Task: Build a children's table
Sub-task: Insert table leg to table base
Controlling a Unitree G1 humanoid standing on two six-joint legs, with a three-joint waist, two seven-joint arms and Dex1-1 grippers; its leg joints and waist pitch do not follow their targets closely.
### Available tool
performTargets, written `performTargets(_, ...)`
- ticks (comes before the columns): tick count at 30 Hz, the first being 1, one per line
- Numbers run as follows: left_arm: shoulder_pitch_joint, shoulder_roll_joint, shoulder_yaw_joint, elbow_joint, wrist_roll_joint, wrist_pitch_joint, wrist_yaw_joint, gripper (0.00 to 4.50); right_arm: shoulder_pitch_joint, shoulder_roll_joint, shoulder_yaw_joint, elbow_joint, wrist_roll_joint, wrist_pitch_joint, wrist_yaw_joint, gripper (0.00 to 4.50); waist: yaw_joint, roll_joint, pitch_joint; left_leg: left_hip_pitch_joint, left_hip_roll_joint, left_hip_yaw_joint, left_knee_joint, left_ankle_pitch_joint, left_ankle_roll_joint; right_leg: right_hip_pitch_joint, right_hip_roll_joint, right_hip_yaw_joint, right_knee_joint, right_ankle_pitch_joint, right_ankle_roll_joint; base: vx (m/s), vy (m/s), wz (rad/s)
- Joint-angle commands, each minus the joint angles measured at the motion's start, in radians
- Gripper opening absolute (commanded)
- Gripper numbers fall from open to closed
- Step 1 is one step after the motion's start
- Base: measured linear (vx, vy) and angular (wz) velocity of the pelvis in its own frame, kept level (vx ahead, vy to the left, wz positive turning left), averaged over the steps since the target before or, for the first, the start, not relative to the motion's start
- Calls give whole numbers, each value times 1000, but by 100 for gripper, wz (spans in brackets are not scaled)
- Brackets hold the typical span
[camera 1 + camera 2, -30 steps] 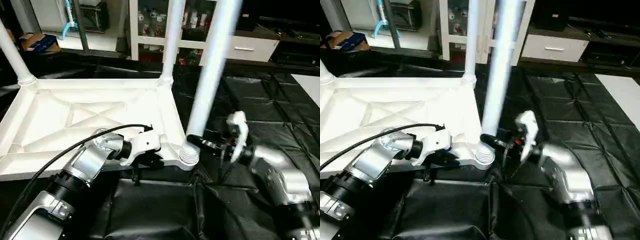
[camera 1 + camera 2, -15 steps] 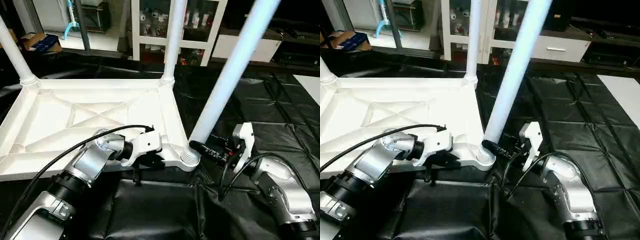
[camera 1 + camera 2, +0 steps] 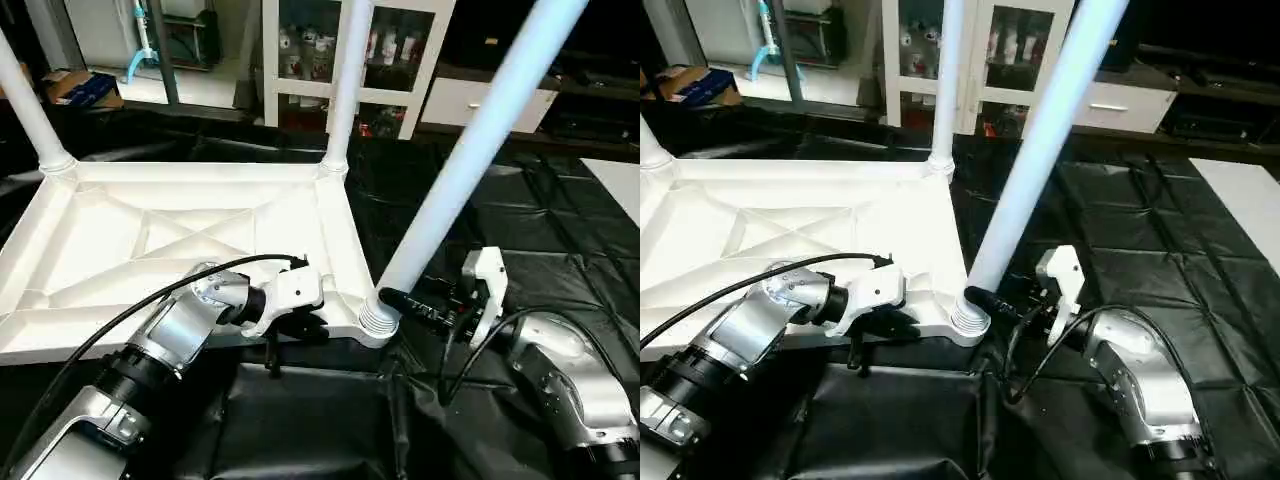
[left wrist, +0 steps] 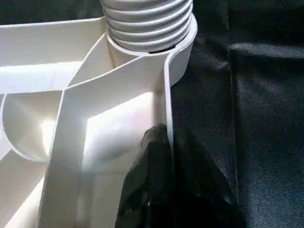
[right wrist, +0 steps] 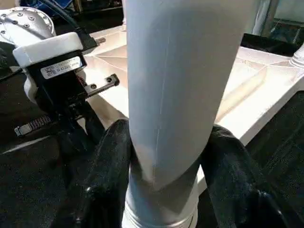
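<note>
The right gripper [image 5: 164, 175] holds the tilted leg [image 3: 470, 160] just above its threaded end. The left gripper [image 4: 164, 156] is closed on the table top [image 3: 150, 230] rim — beside the corner socket [image 3: 375, 322].

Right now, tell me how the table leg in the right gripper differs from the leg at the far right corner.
The held leg leans steeply to the right; the far corner leg stands upright. The held leg shows bare threads above its socket; the far leg shows similar ridges at its base. The right gripper clasps the held leg near its base; nothing touches the far leg. Both are white tubes rising from the upturned tabletop.
</note>
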State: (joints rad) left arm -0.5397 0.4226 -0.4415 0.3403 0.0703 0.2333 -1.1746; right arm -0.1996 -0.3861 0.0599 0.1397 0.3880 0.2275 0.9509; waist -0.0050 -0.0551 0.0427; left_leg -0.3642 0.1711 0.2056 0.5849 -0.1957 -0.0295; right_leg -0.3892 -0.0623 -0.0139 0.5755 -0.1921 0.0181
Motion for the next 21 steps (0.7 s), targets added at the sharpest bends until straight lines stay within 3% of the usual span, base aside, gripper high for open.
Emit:
performTargets(1,30,-4,-33,28,9,4,-13,0,43,-22,64,118,-99,93,-36,182,-12,5,-11,26,68,-57,-98,-547,-58,-26,-80,37,-105,-631,-101,0,0,0)
performTargets(4,29,-4,-34,28,10,5,-14,0,22,-30,96,102,-104,119,-7,182,-18,5,-9,28,67,-62,-98,-574,-61,-30,-82,36,-110,-680,-85,0,0,0)
performTargets(15,31,-4,-32,27,16,8,-9,0,30,-85,169,58,-94,161,82,182,-16,-1,-11,26,70,-57,-99,-541,-52,-29,-82,42,-105,-614,-104,0,0,0)
performTargets(18,30,-5,-32,28,16,8,-9,0,35,-95,170,80,-111,148,76,182,-10,0,-13,28,71,-53,-98,-520,-45,-30,-82,46,-106,-598,-107,0,0,0)
performTargets(21,29,-5,-31,31,17,6,-9,0,25,-79,134,136,-132,131,5,182,-11,-3,-13,22,71,-55,-101,-514,-45,-25,-81,43,-105,-593,-108,0,0,0)
